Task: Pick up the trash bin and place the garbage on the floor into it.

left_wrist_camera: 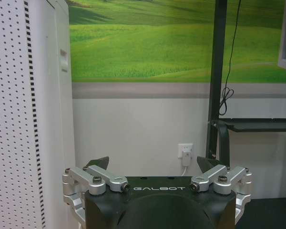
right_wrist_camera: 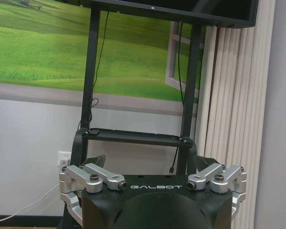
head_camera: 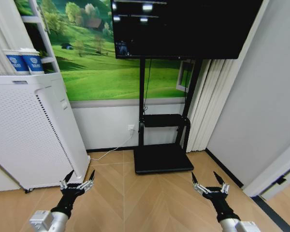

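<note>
Flooring of light wood herringbone planks [head_camera: 135, 193] spans the room ahead of me, bare between my arms. At 12 o'clock stands a black metal monitor stand with a flat base plate [head_camera: 163, 158] carrying a large dark screen [head_camera: 183, 26]. Behind it, a green meadow mural [head_camera: 101, 67] covers the wall above a white lower panel with a white wall socket [left_wrist_camera: 185, 151]. At 10 o'clock a tall white perforated cabinet appliance [head_camera: 31, 130] stands with two blue-and-white paper cups [head_camera: 25, 62] on its top. Pale vertical blinds [right_wrist_camera: 229, 105] hang at 1 o'clock. My left gripper [head_camera: 78, 182] and right gripper [head_camera: 209, 183] hover low, fingers spread, grasping nothing. Where the trash bin and garbage lie, I cannot tell.
</note>
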